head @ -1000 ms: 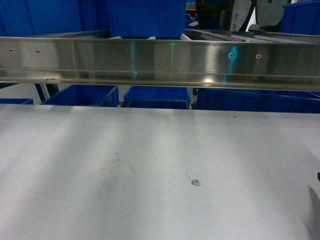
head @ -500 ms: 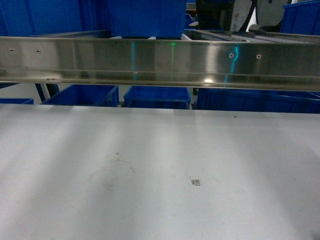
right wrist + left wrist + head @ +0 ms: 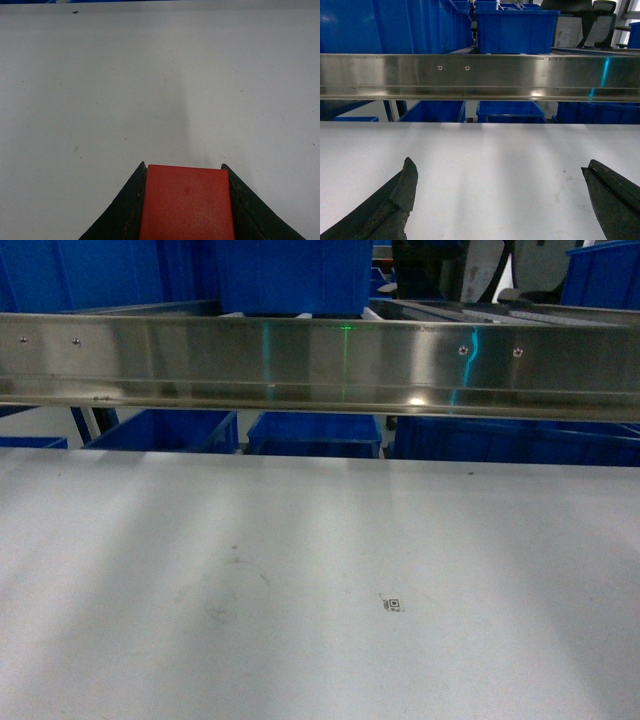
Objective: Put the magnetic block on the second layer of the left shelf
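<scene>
The magnetic block [image 3: 186,202] is a flat red square, seen only in the right wrist view. My right gripper [image 3: 184,168] is shut on it, a black finger against each side, low over the white tabletop [image 3: 150,85]. A long stainless-steel rail of the left shelf [image 3: 320,365] runs across the head view behind the table, and also shows in the left wrist view [image 3: 480,75]. My left gripper [image 3: 500,167] stands open and empty over the table, facing that rail. Neither gripper shows in the head view.
Blue plastic bins sit on the rack above the rail [image 3: 295,275] [image 3: 515,30], and more blue bins [image 3: 315,435] stand below it behind the table. A small printed code mark [image 3: 392,605] lies on the white tabletop [image 3: 300,540].
A dark sliver and shadow at the head view's lower right edge one second ago have gone out of view. The rail, bins and table have not moved.
</scene>
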